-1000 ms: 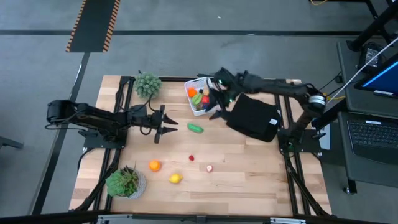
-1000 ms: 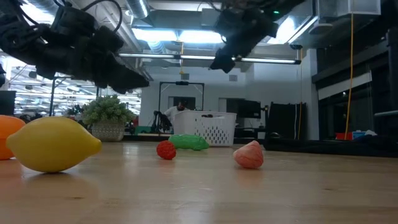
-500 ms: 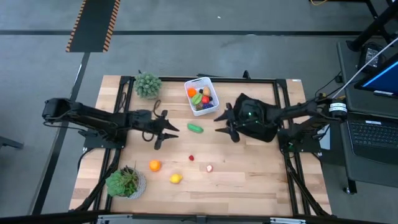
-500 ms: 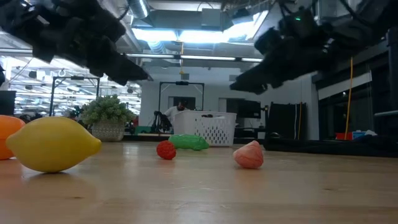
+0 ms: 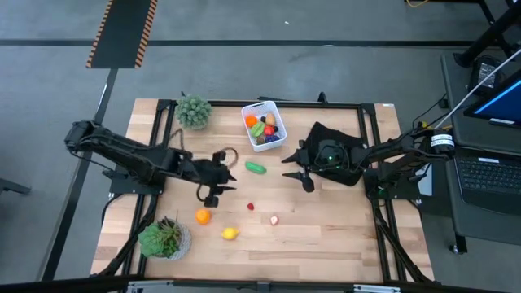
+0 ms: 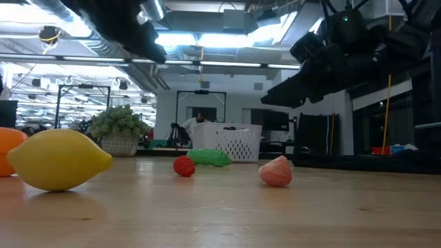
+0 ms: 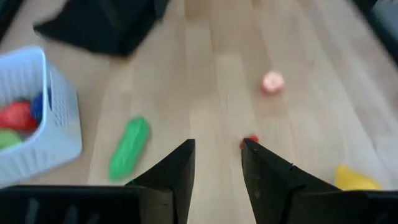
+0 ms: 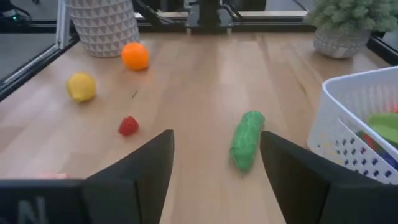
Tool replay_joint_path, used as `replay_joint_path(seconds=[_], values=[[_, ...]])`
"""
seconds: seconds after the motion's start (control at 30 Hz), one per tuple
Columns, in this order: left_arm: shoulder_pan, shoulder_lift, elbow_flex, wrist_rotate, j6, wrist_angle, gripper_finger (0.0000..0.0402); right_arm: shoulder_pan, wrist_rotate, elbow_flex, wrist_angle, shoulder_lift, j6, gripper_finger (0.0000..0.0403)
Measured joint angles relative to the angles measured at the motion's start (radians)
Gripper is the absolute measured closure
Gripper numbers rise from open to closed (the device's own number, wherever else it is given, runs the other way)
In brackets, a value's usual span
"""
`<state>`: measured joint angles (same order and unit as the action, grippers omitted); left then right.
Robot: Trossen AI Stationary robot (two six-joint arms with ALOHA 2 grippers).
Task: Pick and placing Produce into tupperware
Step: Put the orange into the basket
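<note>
Tupperware (image 5: 264, 126): white perforated tub at the far middle of the table, holding several pieces of produce already (orange, green, red, dark).

Green piece (image 5: 256, 168): long, cucumber-like, lying on the bare wood just beside the tub's near side; not yet picked.

Small red piece (image 5: 250, 207), pink piece (image 5: 273, 220), lemon (image 5: 230, 233), orange (image 5: 203, 216): loose on the near half of the table, well apart from the tub.

Right gripper (image 5: 298, 169): a second ago it hung over the tub; it has since drawn back and now stands over the wood between the green piece and the black cloth (image 5: 332, 155). Fingers wide, nothing between them; in the right wrist view the green piece lies straight ahead in the gap. Judgement: a drop into the tub looks finished, and the small red piece is the left gripper's likely next pick.

Left gripper (image 5: 218, 181): has shifted nearer the table's middle, with the small red piece beyond it. Fingers set narrow, empty; the small red piece shows just past the fingertips in its wrist view.

Potted plants (image 5: 194, 111), (image 5: 165, 238): at the left side, untouched.

Count: five pieces remain outside the tub.
</note>
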<state>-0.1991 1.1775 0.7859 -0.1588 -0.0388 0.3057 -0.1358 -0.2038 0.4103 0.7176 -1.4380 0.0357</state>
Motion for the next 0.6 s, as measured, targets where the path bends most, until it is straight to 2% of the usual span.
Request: replay_joint_path(seconds=[0.27, 0.43, 0.6], values=[[-0.137, 0.218, 0.236, -0.035, -0.2, 0.377, 0.0278, 0.03, 0.003, 0.0, -0.002, 0.0, 0.021, 0.0163], [-0.221, 0.33, 0.322, -0.035, -0.307, 0.51, 0.0278, 0.044, 0.001, 0.0, -0.002, 0.0, 0.025, 0.0163], [-0.303, 0.374, 0.332, -0.034, -0.417, 0.566, 0.0278, 0.046, 0.001, 0.0, -0.002, 0.0, 0.025, 0.0163]])
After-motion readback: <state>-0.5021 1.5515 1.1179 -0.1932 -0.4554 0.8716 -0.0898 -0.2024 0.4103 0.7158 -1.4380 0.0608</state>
